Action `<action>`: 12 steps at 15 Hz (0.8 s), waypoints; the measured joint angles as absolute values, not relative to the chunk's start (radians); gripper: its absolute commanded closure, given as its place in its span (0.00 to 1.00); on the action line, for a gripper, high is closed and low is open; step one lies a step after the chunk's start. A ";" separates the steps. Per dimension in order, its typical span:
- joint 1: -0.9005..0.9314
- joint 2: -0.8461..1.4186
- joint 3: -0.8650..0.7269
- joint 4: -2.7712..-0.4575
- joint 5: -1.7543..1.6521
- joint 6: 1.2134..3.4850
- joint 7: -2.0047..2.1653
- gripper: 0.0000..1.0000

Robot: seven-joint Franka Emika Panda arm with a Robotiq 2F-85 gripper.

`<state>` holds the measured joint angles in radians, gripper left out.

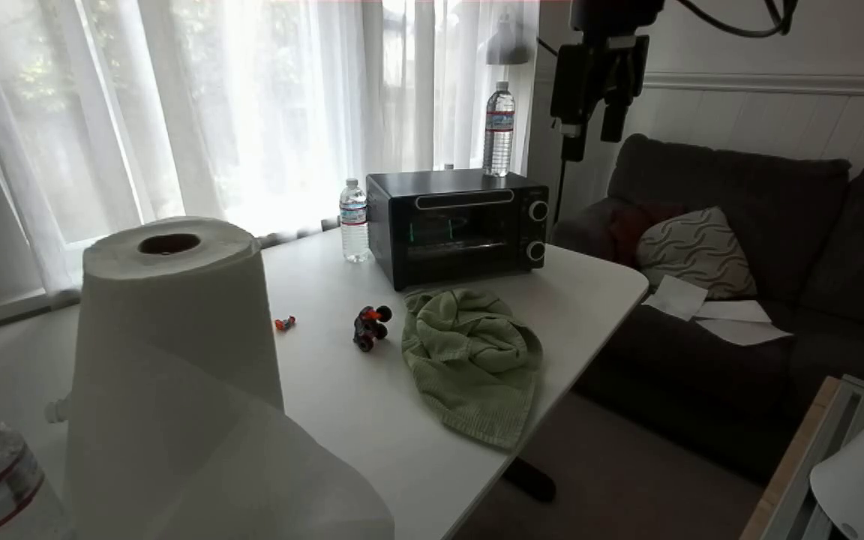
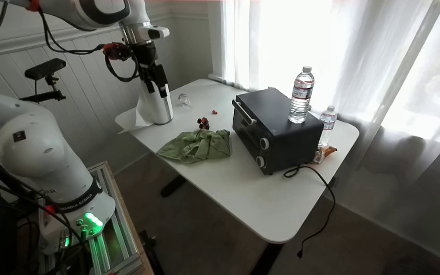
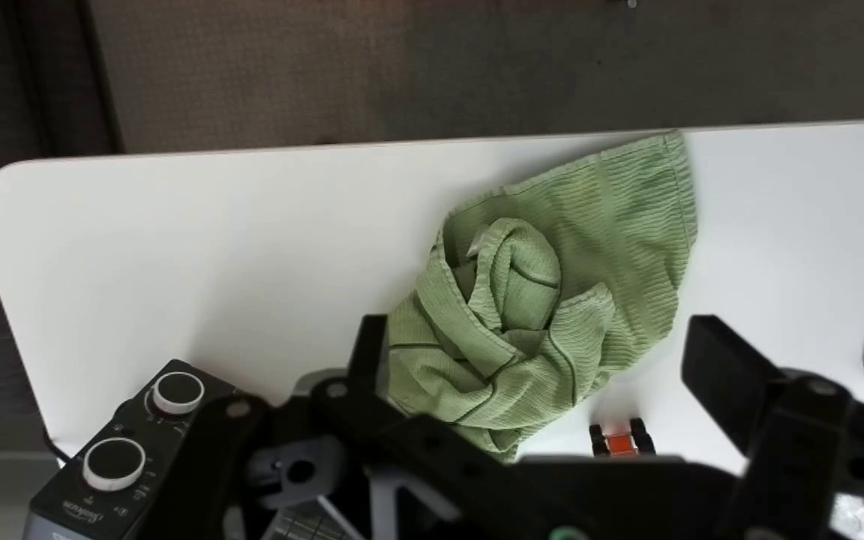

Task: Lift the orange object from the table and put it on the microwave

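The pick seems not yet begun: at upper right in an exterior view the claw (image 1: 594, 136) hangs empty, jaws apart, and should next reach down to the small orange toy (image 1: 285, 323), presumably the target, left of centre on the counter (image 1: 372, 397).

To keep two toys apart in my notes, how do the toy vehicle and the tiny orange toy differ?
The toy vehicle is larger than the tiny orange toy. The toy vehicle mixes black with orange; the tiny orange toy looks mostly orange. The toy vehicle sits nearer the green cloth than the tiny orange toy does. Both rest on the white table.
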<state>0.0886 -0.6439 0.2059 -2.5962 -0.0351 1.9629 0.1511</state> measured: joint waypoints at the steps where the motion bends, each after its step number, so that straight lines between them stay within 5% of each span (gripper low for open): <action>1: 0.089 -0.644 0.206 -2.596 -0.035 1.963 0.151 0.00; 12: 0.170 -0.464 0.282 -2.441 -0.035 1.987 0.163 0.00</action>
<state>0.1702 -0.4641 0.2825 -2.4413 -0.0352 1.9873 0.1632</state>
